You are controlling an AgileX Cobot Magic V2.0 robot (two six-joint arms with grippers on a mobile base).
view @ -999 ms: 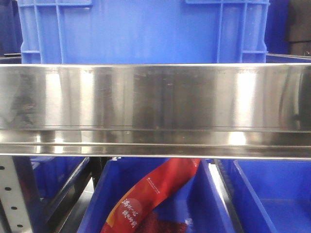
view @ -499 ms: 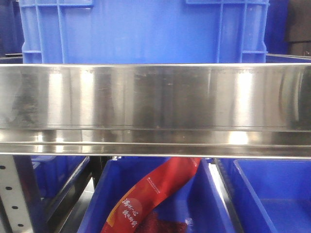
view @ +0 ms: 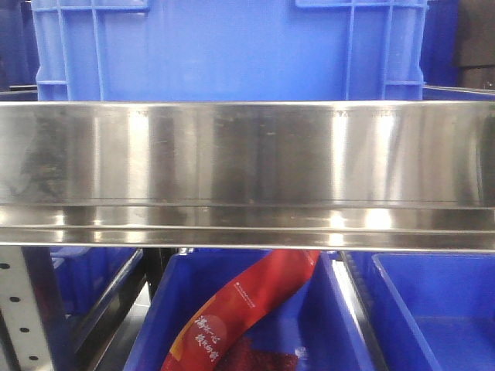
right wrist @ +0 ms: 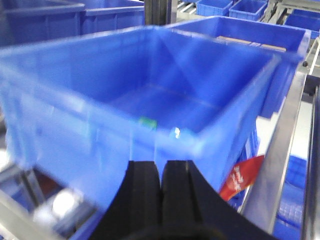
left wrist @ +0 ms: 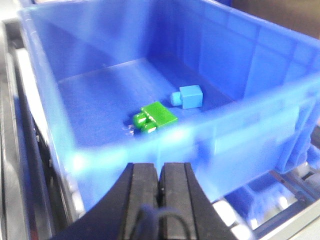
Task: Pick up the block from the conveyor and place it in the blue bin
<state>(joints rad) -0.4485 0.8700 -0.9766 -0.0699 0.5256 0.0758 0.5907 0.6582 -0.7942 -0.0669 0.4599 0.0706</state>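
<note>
— Where's the block (left wrist: pixel 190 96)?
— Lying on the blue bin's (left wrist: pixel 260 60) floor, stud sideways, just beside a green brick (left wrist: pixel 154 116).
— The hands?
— Left hand (left wrist: pixel 159 187) and right hand (right wrist: pixel 161 192): fingers together, empty.

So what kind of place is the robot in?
Probably a warehouse or sorting line: blue bins stacked on shelves, a shiny metal rail, and a big blue bin holding a small blue block.

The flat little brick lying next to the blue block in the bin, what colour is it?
Bright green brick, beside the block; clearest in the left wrist view.
</note>
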